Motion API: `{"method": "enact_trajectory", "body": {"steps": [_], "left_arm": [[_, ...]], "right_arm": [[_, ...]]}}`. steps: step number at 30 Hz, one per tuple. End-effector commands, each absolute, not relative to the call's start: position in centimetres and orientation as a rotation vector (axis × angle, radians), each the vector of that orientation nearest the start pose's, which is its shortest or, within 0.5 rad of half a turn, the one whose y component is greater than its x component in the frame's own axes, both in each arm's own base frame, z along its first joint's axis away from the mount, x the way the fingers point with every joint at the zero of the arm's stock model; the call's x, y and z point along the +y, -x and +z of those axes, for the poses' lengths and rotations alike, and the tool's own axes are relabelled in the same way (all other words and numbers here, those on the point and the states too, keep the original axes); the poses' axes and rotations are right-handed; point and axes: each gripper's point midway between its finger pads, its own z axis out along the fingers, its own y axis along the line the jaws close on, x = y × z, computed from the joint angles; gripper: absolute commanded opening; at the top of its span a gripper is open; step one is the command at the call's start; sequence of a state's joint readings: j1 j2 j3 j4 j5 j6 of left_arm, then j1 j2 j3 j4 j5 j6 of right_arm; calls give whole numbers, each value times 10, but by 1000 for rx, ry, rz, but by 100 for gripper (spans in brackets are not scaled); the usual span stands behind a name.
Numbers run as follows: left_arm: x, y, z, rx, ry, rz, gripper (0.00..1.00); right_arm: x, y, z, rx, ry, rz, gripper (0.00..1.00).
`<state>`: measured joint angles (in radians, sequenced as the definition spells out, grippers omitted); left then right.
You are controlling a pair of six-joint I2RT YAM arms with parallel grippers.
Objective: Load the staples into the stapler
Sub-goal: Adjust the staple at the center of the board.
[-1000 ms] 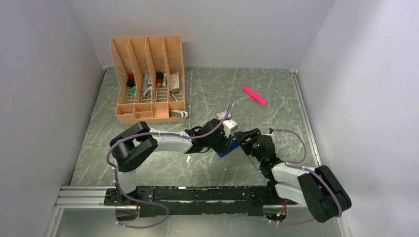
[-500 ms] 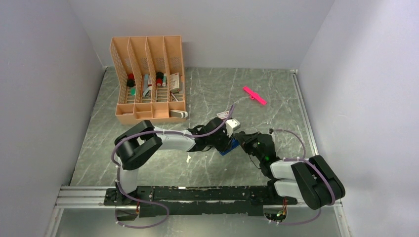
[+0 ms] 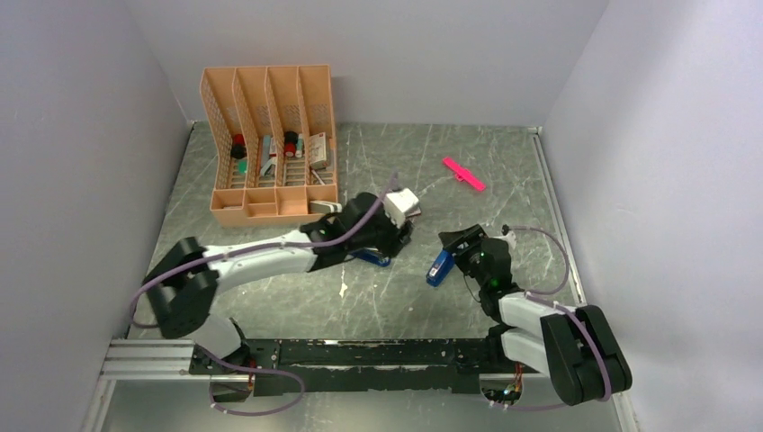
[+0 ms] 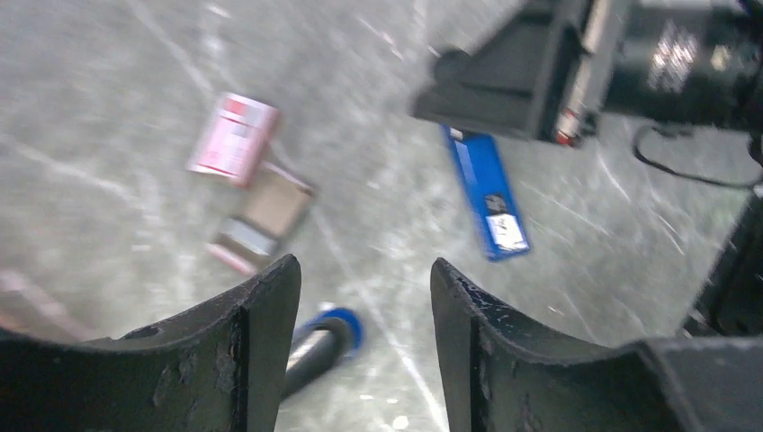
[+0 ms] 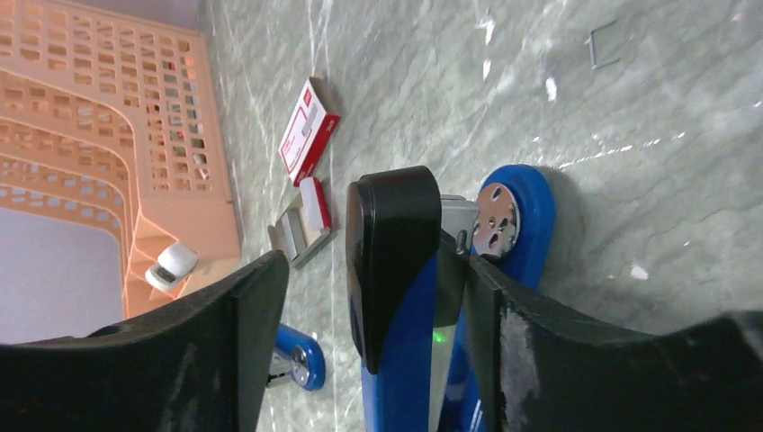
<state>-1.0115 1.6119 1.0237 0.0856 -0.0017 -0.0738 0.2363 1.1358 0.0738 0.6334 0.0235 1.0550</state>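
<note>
Between right tool [image 5: 373, 270] fingers, blue stapler [image 5: 400, 351], staple box [image 5: 309, 130] beyond

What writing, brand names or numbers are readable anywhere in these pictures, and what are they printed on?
No text here is legible.
Pink-and-white box: print on its face, too blurred to read.
White label on the blue stapler: dark marks, too small and blurred to read.
Items in the orange organizer: too small to show any print.
</note>
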Motion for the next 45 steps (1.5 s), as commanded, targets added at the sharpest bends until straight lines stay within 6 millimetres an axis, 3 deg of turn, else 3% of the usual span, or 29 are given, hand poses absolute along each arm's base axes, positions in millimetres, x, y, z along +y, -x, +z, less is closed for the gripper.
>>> {"method": "enact_trajectory", "body": {"steps": [1,6,10,13,18,22,30,32,38,45], "left_arm": [[-333,-287,149,1881,-924,-353,62],[-312,-287,138,1740,-1221,-231,62],[-304,-293,141,1685,-1307,-209,62],[-294,-292,133,1652,-1404,-219,61],[-284,-306,134,1633,-1450,-269,60],[-289,-310,143,1609,-1441,-294,59],[-305,-302,152,1596,-1405,-424,58],[-311,-303,158,1593,-1357,-465,59],[-317,-307,175,1582,-1250,-506,60],[-327,-301,195,1530,-1200,-592,61]], "right_arm": [[82,-277,31,1981,-783,639,79],[84,-273,36,2012,-754,634,99],[74,-270,41,2049,-717,538,100],[65,-267,45,2076,-710,464,100],[65,-263,48,2074,-685,472,100],[87,-274,69,1933,-606,680,100],[116,-275,103,1717,-475,982,99],[116,-276,108,1708,-498,1028,99],[97,-270,85,1826,-659,942,99],[99,-262,104,1698,-714,1105,99]]}}
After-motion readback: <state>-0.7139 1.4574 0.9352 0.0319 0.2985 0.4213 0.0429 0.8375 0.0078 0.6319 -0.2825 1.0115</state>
